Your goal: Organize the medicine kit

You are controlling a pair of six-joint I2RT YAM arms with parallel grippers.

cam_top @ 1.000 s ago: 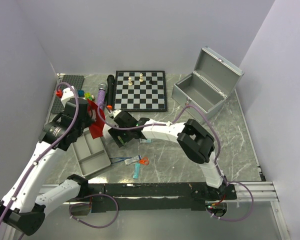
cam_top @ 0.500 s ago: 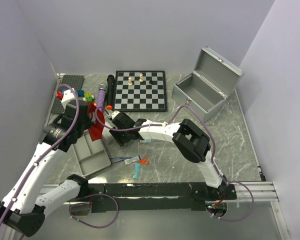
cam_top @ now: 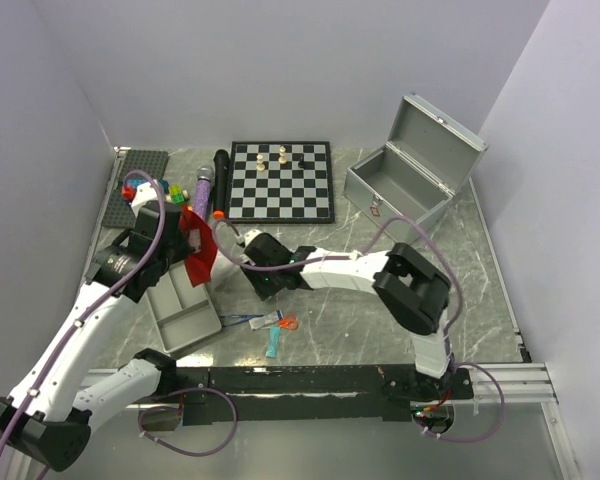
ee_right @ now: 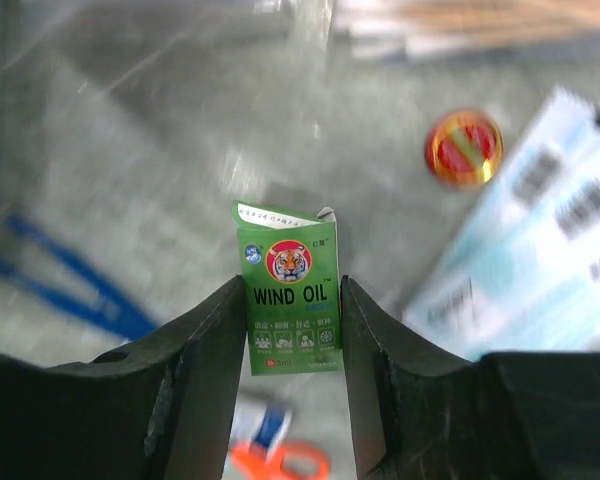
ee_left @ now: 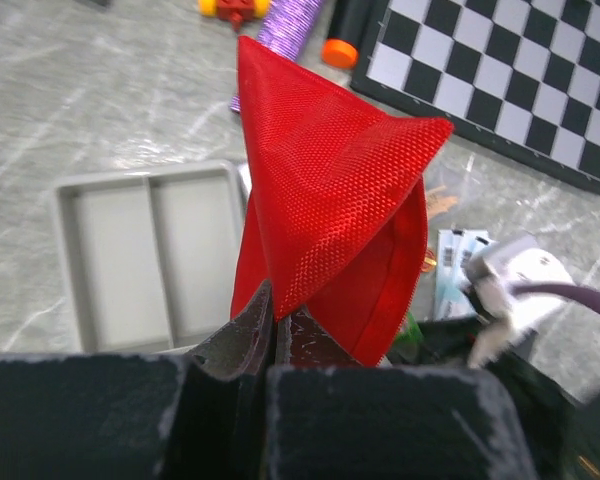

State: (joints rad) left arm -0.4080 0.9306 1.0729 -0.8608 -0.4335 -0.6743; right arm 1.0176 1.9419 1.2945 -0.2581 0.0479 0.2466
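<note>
Medicine kit (cam_top: 395, 212) observed open; red pouch (ee_left: 330, 200) pinched by left gripper (ee_left: 277, 318); green box (ee_right: 288, 275) clamped by right gripper (ee_right: 293, 310).

Soft, even light is filling the overhead view. Faint shadows are lying beneath the arms, and pale glare is streaking the marbled worktop (cam_top: 340, 335). From the left wrist, the weave of the red pouch (ee_left: 330, 200) is showing crisply, while the dark fingers (ee_left: 245, 338) are blurring at the bottom edge. From the right wrist, the green box (ee_right: 292, 300) is reading sharp, its background is smearing, and white glare is washing the top.
</note>
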